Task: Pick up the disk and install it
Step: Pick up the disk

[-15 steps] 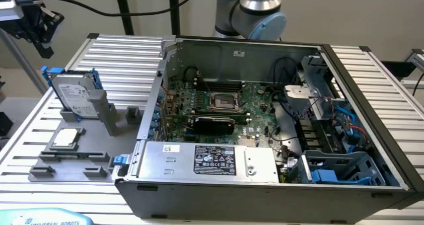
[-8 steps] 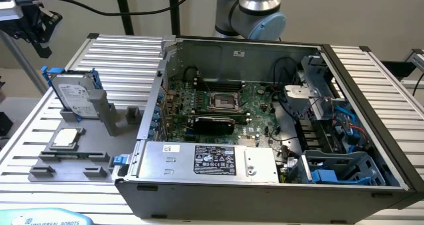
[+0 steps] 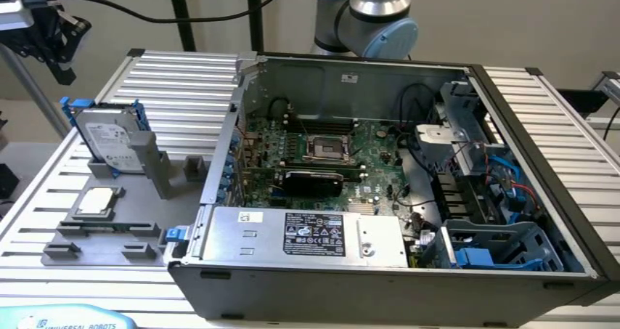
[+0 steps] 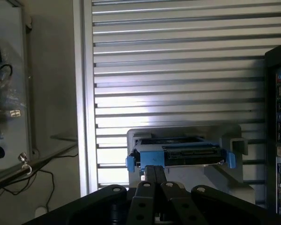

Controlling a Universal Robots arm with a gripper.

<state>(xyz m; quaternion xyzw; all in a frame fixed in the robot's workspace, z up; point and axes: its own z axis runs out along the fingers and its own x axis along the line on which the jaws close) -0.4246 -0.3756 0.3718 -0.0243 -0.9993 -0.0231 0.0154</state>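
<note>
Slatted worktop [image 3: 194, 75] carried an open PC case [image 3: 388, 282] at exterior view's right. Grey holder [image 3: 131, 195] sat just beside the case, on exterior view's left. Disk [image 3: 112, 136] stood tilted on edge at holder's far end, w/ blue carrier round it. Small silver chip [image 3: 97, 202] lay nearer. Hand [image 3: 60, 66] hung above disk, well apart, fingers closed on nothing, aimed toward it.

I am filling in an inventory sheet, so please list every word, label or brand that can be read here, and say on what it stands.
"UNIVERSAL ROBOTS": on the pale turquoise plate at the lower left edge of the exterior view.
Silver-grey metal hard drive in a bright blue plastic carrier: its white printed label is too small to read.
Black-and-white label on the large grey metal box: too small to read.
</note>
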